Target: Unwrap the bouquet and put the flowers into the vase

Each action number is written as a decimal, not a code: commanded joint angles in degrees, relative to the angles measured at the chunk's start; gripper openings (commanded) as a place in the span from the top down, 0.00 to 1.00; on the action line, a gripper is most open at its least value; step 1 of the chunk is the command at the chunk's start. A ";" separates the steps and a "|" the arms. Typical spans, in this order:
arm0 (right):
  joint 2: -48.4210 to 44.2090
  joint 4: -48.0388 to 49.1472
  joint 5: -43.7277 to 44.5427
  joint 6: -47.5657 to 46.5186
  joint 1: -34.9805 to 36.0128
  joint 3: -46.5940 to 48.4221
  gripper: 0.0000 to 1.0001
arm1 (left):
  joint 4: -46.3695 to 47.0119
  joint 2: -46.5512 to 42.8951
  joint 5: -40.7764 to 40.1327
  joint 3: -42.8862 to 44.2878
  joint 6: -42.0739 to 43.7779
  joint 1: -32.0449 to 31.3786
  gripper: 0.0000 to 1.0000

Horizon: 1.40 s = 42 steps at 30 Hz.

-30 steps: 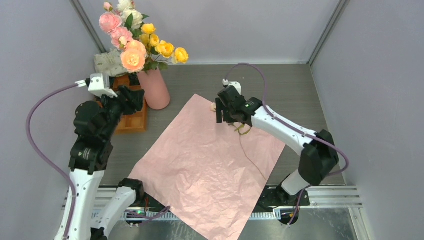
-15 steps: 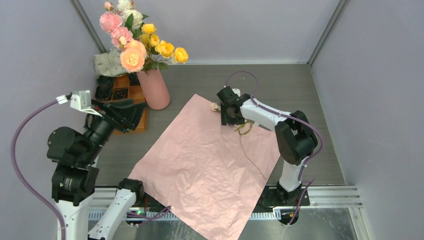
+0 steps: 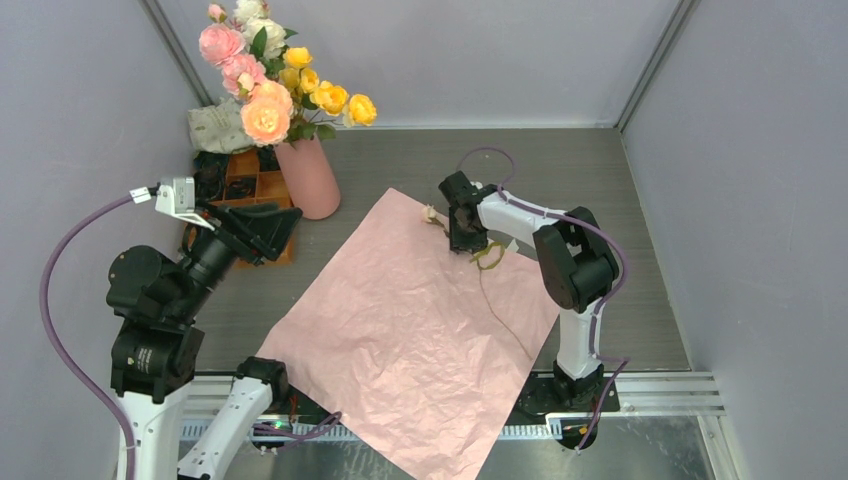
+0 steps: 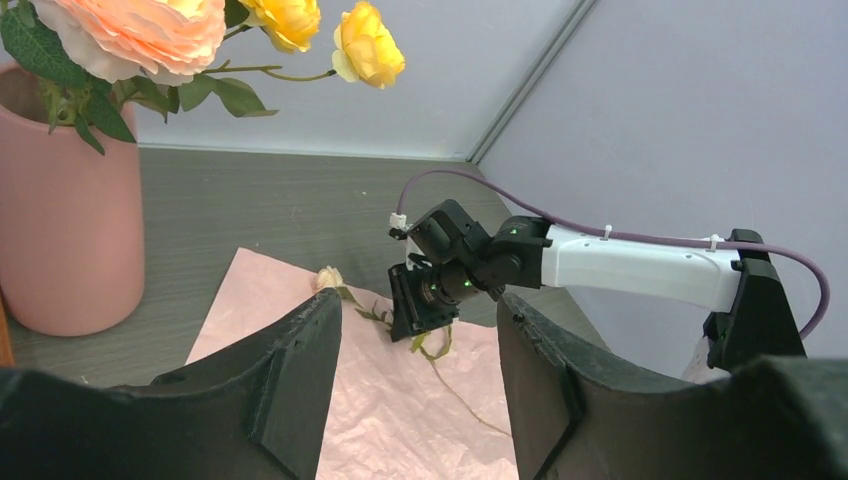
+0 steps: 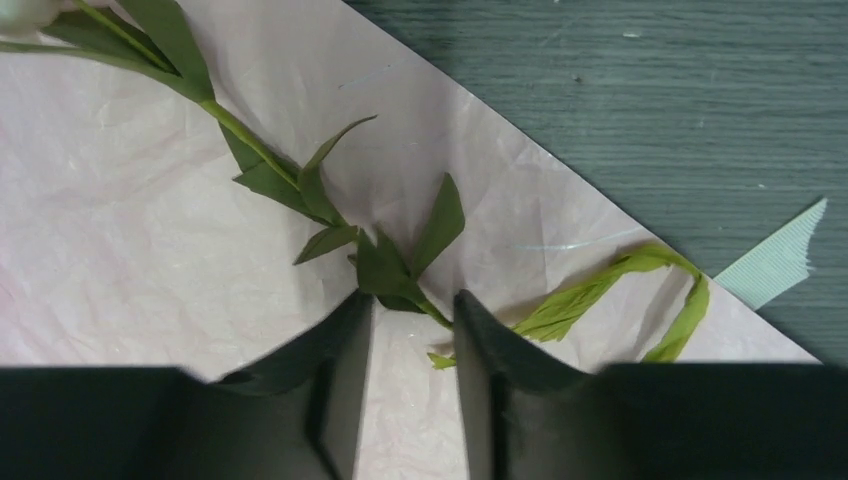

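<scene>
A grey table (image 3: 600,180), walled on three sides, is seen from above. At the far left a salmon-pink vase (image 3: 308,178) stands upright, and most of the flowers (image 3: 268,75), pink, peach, yellow and cream roses, are held in it. Just left of the vase an orange compartment tray (image 3: 262,190) is partly hidden by the left arm, and a patterned cloth bundle (image 3: 215,128) lies behind it. A large sheet of pink wrapping paper (image 3: 420,330) is spread flat across the middle, its near corner reaching past the table edge. One loose stem (image 5: 250,140) lies on the paper's far corner, its cream bud (image 3: 432,213) towards the vase. The right gripper (image 5: 412,310) is lowered over this stem, jaws narrowed to a small gap with the stem running between the tips; no pressing on it can be seen. A green ribbon strip (image 5: 610,285) curls just beside that gripper, and a scrap of pale tape (image 5: 775,262) lies on the table nearby. The left gripper (image 3: 278,224) is raised above the tray, jaws spread wide with nothing between them
</scene>
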 commanded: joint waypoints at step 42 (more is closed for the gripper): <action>-35.93 12.37 -35.09 -4.00 14.92 6.64 0.99 | 51.87 29.04 29.73 -10.16 -24.47 -12.34 0.32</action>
